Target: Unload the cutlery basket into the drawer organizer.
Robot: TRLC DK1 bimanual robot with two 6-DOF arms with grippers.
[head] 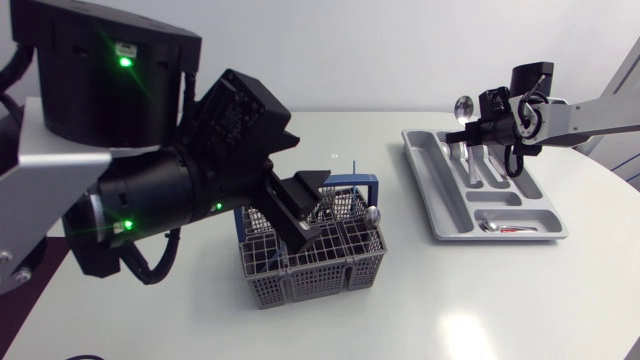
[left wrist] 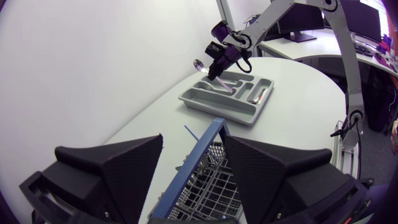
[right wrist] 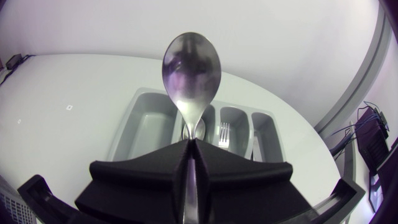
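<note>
My right tool (right wrist: 189, 142) pinches a shiny steel spoon (right wrist: 191, 68) above the grey plastic drawer organizer (right wrist: 138, 118); well apart from it, my left tool (left wrist: 193, 142) gapes over the grey mesh cutlery basket (head: 320, 265).

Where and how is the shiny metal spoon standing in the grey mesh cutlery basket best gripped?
Probably from straight above, at the narrow neck just under the bowl. The shiny metal spoon stands bowl-up at a corner of the grey mesh cutlery basket, its handle sunk inside, so only the top is free.
</note>
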